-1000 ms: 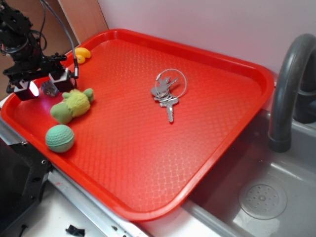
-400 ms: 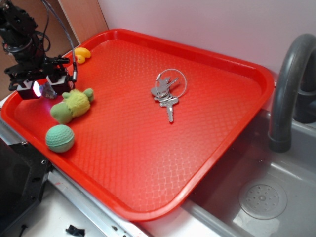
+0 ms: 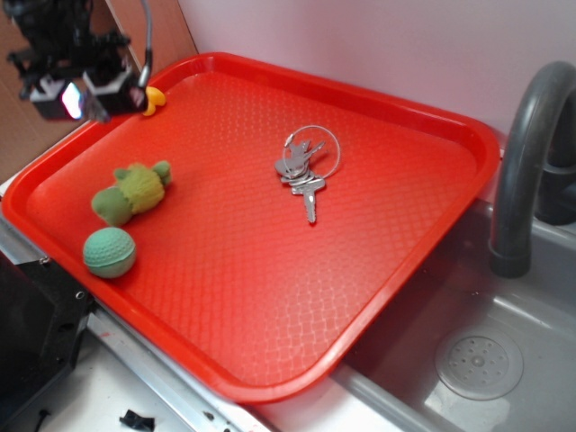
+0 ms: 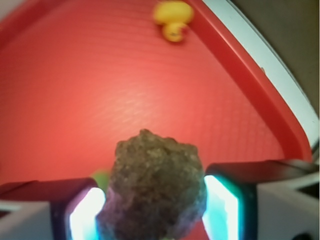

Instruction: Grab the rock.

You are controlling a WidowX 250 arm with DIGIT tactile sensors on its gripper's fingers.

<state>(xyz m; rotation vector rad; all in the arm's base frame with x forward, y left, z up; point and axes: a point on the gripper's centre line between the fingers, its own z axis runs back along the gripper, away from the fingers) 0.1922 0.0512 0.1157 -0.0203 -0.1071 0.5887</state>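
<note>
The rock point(image 4: 155, 185) is a rough dark brown-grey lump held between my two lit fingers in the wrist view. My gripper point(image 3: 85, 97) is shut on it and holds it high above the left rear part of the red tray point(image 3: 378, 216). In the exterior view the rock point(image 3: 95, 107) shows as a small dark lump between the fingers. The tray floor lies well below it.
A fuzzy green-yellow plush toy point(image 3: 132, 191) and a green dimpled ball point(image 3: 109, 251) lie at the tray's left. A yellow duck point(image 3: 154, 99) sits at the rear left corner, also in the wrist view point(image 4: 173, 19). Keys on a ring point(image 3: 304, 169) lie mid-tray. A grey faucet point(image 3: 531, 153) and sink stand at the right.
My gripper has risen from the tray floor beside the plush toy, taking the rock up with it, and stands higher and slightly farther back.
</note>
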